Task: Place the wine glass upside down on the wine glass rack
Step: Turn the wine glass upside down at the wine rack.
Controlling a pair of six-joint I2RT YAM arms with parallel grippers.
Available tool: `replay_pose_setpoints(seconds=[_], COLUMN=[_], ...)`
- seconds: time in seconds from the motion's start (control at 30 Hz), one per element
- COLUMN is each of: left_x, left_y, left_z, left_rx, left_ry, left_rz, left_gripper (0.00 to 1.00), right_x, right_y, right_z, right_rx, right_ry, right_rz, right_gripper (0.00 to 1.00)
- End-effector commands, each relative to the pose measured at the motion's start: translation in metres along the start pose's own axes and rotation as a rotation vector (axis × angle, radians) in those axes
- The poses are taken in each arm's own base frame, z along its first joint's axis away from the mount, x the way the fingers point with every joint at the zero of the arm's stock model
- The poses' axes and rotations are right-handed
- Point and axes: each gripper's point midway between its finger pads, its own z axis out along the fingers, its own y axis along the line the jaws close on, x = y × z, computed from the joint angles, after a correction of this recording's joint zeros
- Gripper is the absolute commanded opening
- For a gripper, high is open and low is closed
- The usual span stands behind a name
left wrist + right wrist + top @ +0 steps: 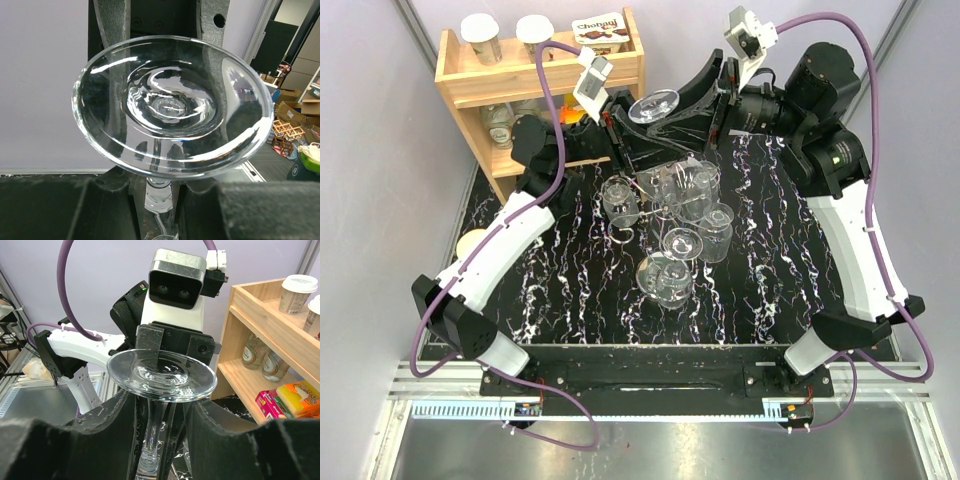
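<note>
Inverted wine glass held above the rack, both arms at its stem
Over the far half of the black marbled table (570,290), the wine glass rack (655,185) stands below the wine glass (655,105) and a little toward the bases; the stem runs vertical, foot up. The left gripper (159,200) is clamped on the stem, while the right gripper (156,440) flanks it, jaws apart, with a gap on each side

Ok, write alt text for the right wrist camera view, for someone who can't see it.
An upside-down wine glass fills the centre, its stem hanging between the open black fingers of the right gripper. The left gripper faces it from behind; a wooden shelf with cups stands right.
</note>
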Motion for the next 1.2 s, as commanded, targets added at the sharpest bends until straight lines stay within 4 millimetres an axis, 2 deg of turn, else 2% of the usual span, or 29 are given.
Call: replay_pose_setpoints(seconds=[0.0, 0.07, 0.33, 0.43, 0.5, 0.77, 1.17], left_x=[-0.022, -0.024, -0.03, -0.032, -0.034, -0.036, -0.046], left_y=[-0.031, -0.031, -0.032, -0.034, -0.035, -0.037, -0.038], left_z=[-0.005, -0.007, -0.014, -0.016, -0.016, -0.018, -0.027], left_rx=[0.035, 0.028, -0.008, -0.011, -0.018, -0.022, -0.05], left_ry=[-0.015, -0.012, 0.009, 0.01, 0.015, 0.021, 0.034], left_rz=[0.081, 0.086, 0.108, 0.119, 0.12, 0.134, 0.171], left_gripper=[0.0, 0.0, 0.0, 0.0, 0.0, 0.0, 0.0], right_x=[-0.032, -0.032, -0.031, -0.029, -0.029, -0.019, 0.002], right_y=[0.018, 0.019, 0.019, 0.019, 0.018, 0.017, 0.011], right_z=[-0.014, -0.015, -0.018, -0.018, -0.018, -0.018, -0.026], right_rx=[0.024, 0.03, 0.039, 0.041, 0.042, 0.038, 0.091], right_ry=[-0.067, -0.063, -0.06, -0.057, -0.056, -0.038, 0.015], right_rz=[-0.12, -0.124, -0.137, -0.127, -0.126, -0.116, -0.129], right_gripper=[0.51, 0.57, 0.55, 0.58, 0.64, 0.75, 0.79])
